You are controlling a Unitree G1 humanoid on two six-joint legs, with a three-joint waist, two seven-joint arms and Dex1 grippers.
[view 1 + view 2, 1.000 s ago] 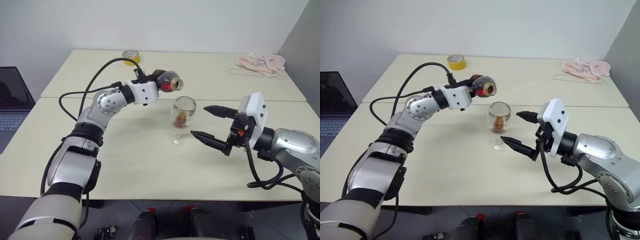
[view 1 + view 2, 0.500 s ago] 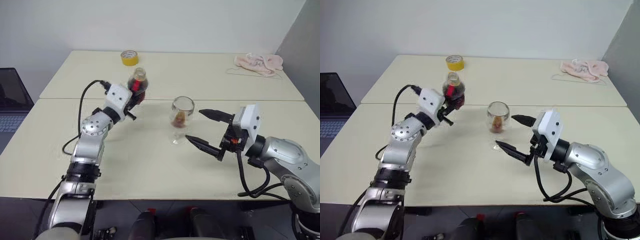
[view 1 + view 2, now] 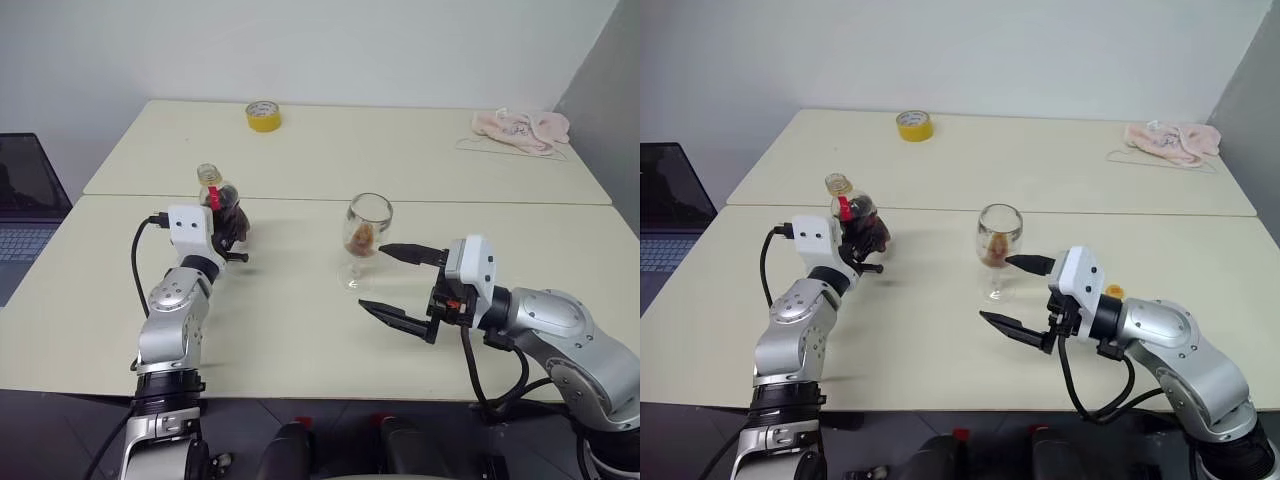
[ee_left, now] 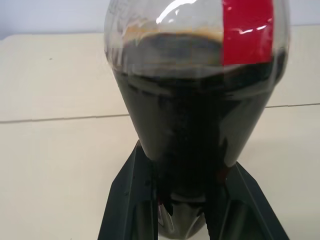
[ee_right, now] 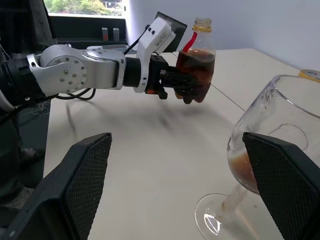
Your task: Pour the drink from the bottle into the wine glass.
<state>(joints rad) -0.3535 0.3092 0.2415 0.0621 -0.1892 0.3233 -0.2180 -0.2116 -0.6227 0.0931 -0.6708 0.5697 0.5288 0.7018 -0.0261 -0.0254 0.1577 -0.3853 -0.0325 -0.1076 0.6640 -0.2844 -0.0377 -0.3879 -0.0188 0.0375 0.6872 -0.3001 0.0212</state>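
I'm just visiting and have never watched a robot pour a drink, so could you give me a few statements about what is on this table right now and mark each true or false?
1. The left gripper is shut on the bottle, which stands upright. True.
2. The wine glass is empty. False: a little amber-brown drink lies in the bottom of its bowl.
3. The right gripper is closed around the glass stem. False: it is open and holds nothing, just in front of the glass.
4. A yellow tape roll lies on the far part of the table. True.
5. The bottle has its cap screwed on. False: its mouth is open.
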